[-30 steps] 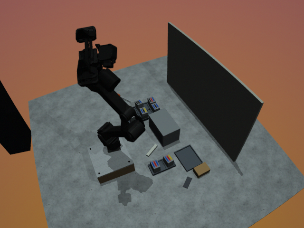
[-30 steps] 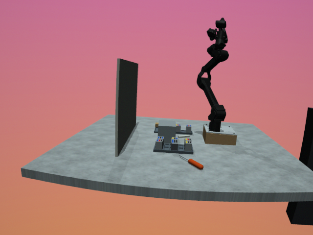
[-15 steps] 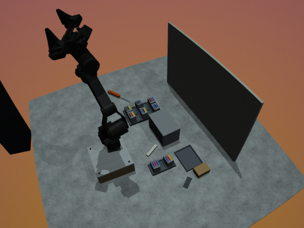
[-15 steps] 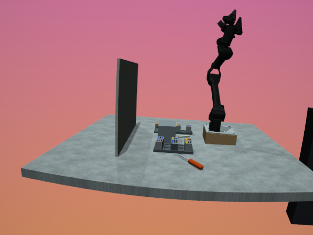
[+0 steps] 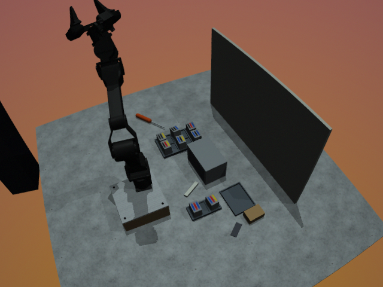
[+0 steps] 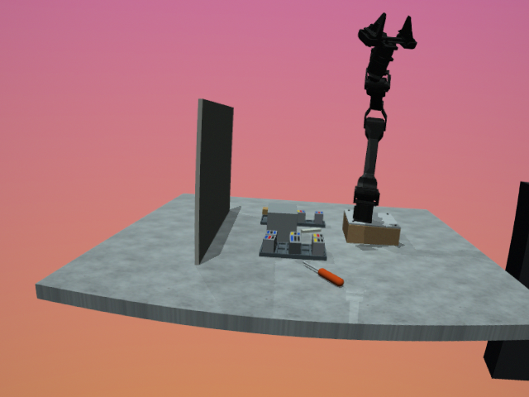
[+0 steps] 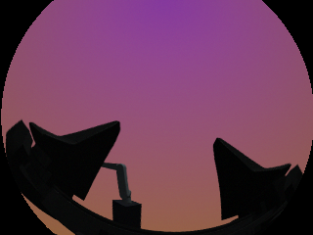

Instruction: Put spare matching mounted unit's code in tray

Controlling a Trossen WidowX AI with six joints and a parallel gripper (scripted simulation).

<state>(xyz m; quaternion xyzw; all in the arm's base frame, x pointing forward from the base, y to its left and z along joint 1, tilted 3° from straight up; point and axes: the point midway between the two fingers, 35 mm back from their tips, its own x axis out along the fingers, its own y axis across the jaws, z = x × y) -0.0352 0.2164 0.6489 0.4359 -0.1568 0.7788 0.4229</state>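
Your hand (image 5: 87,14) was spread wide and held nothing. It pointed straight up at the sky, high above the tabletop (image 5: 93,247), on top of the tall black arm (image 5: 115,101). Its wrist camera saw the two dark fingers, the sky and a small gray arm on a dark block, so from up there you could not see any of the parts.

You had a gray box (image 5: 206,160) sitting in the middle of the tabletop. I think that was the mounted unit. Its code is on its back, and none of the pictures showed that side. A tall dark wall (image 5: 263,114) stood just behind it, which I think was why the back was so hard to see.

You had the spares in two places. A big holder (image 5: 176,140) beside the gray box held six small blocks with colored stripes. A small holder (image 5: 204,208) near the tray held two more, one with blue and red stripes (image 5: 195,207) and one with red, blue and yellow stripes (image 5: 212,200). They stood with stripes facing up, likely so you could read them from above.

Your tray (image 5: 237,198) lay flat just beside the small holder, with nothing in it. So the job was not started: you needed to find the code first, then pick one block.

An orange screwdriver (image 5: 145,118), a white stick (image 5: 191,188), a tan block (image 5: 254,213) and a small dark card (image 5: 236,229) lay around too. I think you could leave those alone.
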